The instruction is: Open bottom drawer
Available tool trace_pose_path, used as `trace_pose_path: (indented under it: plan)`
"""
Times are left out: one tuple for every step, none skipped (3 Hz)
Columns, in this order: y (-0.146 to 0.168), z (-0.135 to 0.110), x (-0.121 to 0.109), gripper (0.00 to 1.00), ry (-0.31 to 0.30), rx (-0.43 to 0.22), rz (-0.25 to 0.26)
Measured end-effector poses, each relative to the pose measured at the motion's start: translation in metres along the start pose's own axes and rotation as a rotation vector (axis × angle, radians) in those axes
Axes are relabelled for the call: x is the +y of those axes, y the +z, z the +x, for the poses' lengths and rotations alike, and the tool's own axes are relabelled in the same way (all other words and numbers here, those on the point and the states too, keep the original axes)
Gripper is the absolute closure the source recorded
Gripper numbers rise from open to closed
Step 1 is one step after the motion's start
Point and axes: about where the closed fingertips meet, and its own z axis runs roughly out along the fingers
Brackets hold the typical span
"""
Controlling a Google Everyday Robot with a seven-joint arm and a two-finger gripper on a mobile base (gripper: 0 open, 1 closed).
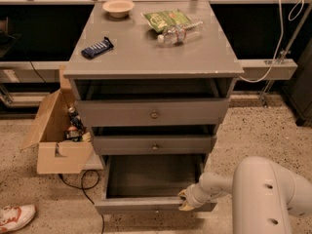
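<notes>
The grey cabinet has three drawers. The bottom drawer [141, 206] is pulled well out, and its dark inside is bare. The middle drawer [122, 144] and the top drawer [117, 113] stick out only a little, each with a small round knob. My gripper [184, 201] is low at the right end of the bottom drawer's front panel. One fingertip is inside the panel's top edge and one outside, clamped on it. My white arm [265, 194] reaches in from the lower right.
A bowl [118, 7], a blue snack bar [97, 48], a green chip bag [165, 18] and a water bottle [178, 33] lie on the cabinet top. An open cardboard box [58, 152] stands to the left, with a cable [83, 186] and a shoe [14, 217] on the floor.
</notes>
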Motion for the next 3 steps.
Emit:
trace_pose_path:
  plan:
    - [0.0,0.0,0.0,0.81,0.0,0.0,0.0]
    - [0.0,0.0,0.0,0.5,0.0,0.0,0.0]
    - [0.0,0.0,0.0,0.27,0.0,0.0,0.0]
